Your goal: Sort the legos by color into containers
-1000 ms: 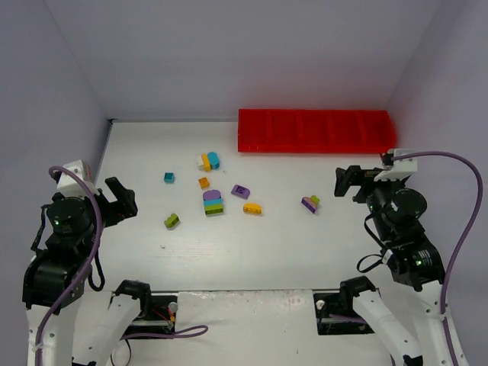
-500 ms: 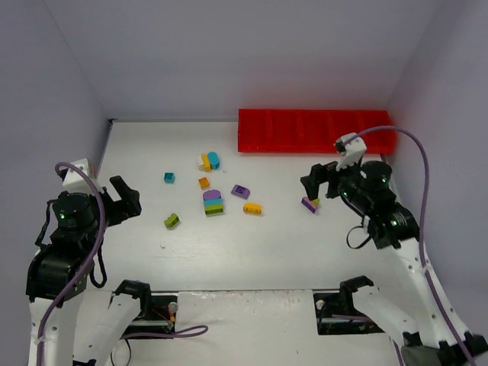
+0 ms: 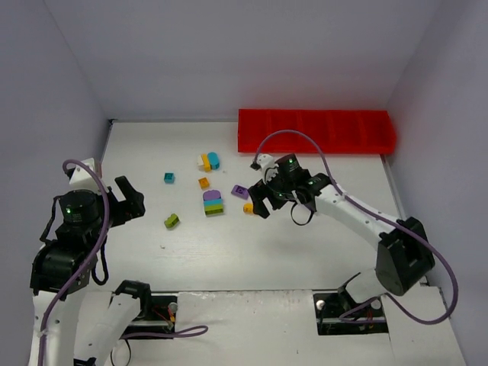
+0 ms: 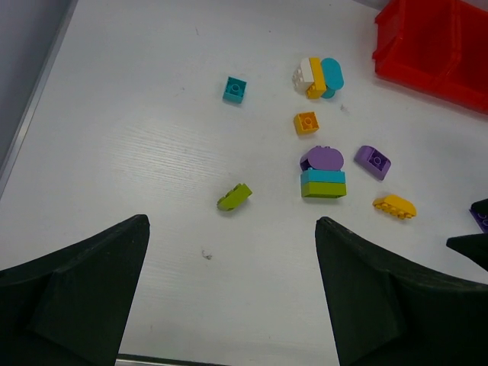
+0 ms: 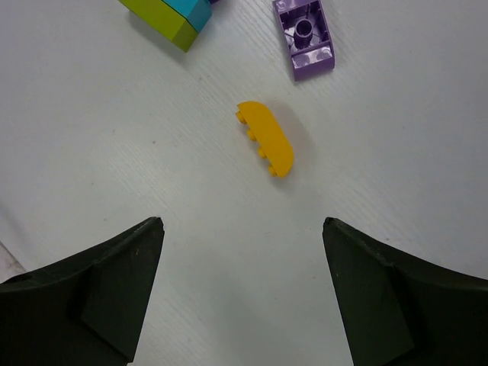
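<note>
Your left gripper [image 3: 130,197]: jaws apart, nothing between them, hardly shifted from a second ago. The olive brick [image 4: 234,197] lies just ahead of its fingertips. The purple-teal-green stack [image 4: 322,174] is farther ahead, to its right.

Your right gripper [image 5: 242,223]: it has swung in from the far right to the middle of the bricks. Its jaws have narrowed a little but are parted and empty. The yellow-orange brick [image 5: 267,139] lies flat just ahead of the gap, untouched, with the purple brick [image 5: 305,38] beyond it. The red tray [image 3: 316,131] sits well off to this gripper's right, unmoved.
</note>
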`<state>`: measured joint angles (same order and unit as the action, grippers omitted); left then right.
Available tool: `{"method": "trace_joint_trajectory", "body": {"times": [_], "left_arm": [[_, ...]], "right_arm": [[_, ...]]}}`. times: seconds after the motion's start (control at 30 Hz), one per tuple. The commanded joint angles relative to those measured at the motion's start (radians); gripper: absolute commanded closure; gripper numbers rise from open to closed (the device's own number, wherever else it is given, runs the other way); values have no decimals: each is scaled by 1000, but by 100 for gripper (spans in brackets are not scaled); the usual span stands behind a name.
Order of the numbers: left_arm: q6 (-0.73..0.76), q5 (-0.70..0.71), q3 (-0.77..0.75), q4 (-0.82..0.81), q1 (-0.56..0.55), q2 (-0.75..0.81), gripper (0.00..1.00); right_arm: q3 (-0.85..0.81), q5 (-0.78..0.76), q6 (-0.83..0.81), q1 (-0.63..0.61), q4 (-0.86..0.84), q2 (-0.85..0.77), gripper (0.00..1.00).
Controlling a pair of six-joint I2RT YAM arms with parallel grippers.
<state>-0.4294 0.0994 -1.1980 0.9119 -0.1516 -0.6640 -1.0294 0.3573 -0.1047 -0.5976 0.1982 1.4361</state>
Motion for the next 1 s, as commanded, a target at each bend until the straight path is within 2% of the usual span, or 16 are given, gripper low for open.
{"method": "trace_joint_trajectory", "body": {"times": [0.0,0.17,0.4,0.5,0.63,0.97], "left_arm": [[-12,-20,-17,-25,-3,-17,17],[-11,-24,-6,-30,-3,-19,17],[-17,-26,-2,-33,-3,-22,17],[-17,-26,-2,-27,-3,-22,17],[-26,-11,5,-24,-5,-22,17],[-45,-44,31,-59,-3,-31,17]], "right_arm": [[-63,-1,-36,-4,-94,73,18],[-101,5,-50,-25,-132,194,18],[-70,-9,-49,-30,-256,297,25],[-74,-12,-55,-34,-269,325,29],[-49,-50,-53,-39,-308,349,43],[25,-41,-32,-51,-330,340,57]]}}
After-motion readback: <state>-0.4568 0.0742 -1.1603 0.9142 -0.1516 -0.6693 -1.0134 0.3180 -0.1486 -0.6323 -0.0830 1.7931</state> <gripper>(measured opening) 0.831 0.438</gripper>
